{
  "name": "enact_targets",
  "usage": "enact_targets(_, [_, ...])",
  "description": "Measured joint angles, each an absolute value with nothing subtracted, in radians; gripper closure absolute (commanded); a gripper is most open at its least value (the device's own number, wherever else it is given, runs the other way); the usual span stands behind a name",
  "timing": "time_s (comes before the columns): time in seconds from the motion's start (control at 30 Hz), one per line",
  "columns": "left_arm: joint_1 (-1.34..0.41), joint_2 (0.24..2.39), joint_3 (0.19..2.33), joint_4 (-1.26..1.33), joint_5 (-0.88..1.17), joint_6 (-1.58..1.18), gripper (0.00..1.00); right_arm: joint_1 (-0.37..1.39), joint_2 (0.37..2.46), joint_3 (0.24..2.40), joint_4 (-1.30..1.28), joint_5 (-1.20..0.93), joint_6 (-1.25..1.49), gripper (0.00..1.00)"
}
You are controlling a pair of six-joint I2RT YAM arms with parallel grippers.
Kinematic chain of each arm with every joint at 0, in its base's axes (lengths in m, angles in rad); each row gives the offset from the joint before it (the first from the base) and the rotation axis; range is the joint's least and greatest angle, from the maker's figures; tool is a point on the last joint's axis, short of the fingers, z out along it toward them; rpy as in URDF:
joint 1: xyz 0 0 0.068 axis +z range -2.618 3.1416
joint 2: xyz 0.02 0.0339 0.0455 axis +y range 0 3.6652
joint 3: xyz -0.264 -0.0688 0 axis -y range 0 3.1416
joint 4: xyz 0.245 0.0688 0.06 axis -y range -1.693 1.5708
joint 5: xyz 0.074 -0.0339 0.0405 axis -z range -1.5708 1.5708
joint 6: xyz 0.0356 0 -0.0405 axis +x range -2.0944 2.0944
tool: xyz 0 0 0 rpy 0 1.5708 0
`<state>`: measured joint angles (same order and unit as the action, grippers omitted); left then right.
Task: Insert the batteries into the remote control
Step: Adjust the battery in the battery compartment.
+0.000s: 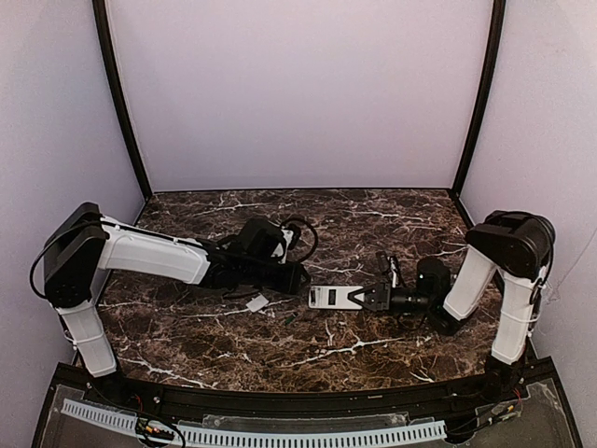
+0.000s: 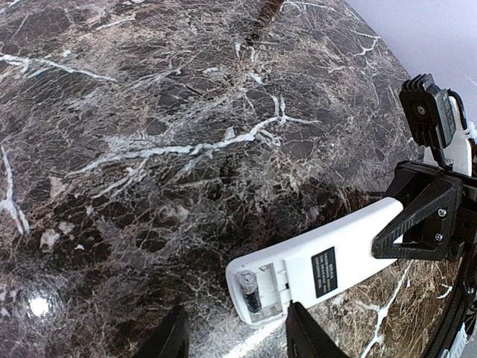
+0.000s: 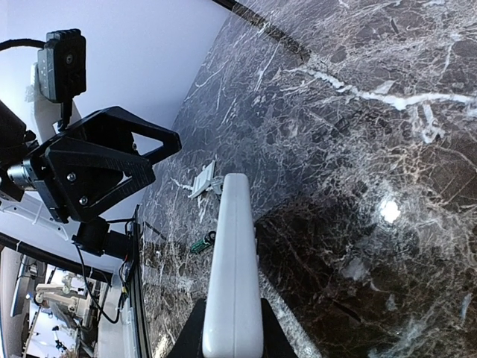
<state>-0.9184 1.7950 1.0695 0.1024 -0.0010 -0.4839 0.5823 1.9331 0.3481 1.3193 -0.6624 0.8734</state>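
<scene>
The white remote control is held off the table, back side showing, in my right gripper, which is shut on its right end. In the left wrist view the remote has its battery bay open with one dark battery seated in it. My left gripper is open and empty, just short of the remote's open end, and it also shows in the top view. In the right wrist view the remote is edge-on between my right gripper's fingers. A second, green-dark battery lies on the marble beside it.
A small white battery cover lies on the marble left of the remote, and it also shows in the right wrist view. The dark marble table is enclosed by pale walls on three sides. A black ledge runs along the near edge.
</scene>
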Motion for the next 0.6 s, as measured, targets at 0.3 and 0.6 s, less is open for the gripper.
enact_targets(0.3, [-0.918,1.86,1.097,0.107,0.053,-0.494,0.6,0.583,1.965,0.356,1.353,-0.667,0.877,1.0])
enact_targets(0.6, [-0.918,1.888,1.108,0.115,0.073,-0.506,0.66,0.583,1.98,0.359,1.373,-0.672,0.895,1.0])
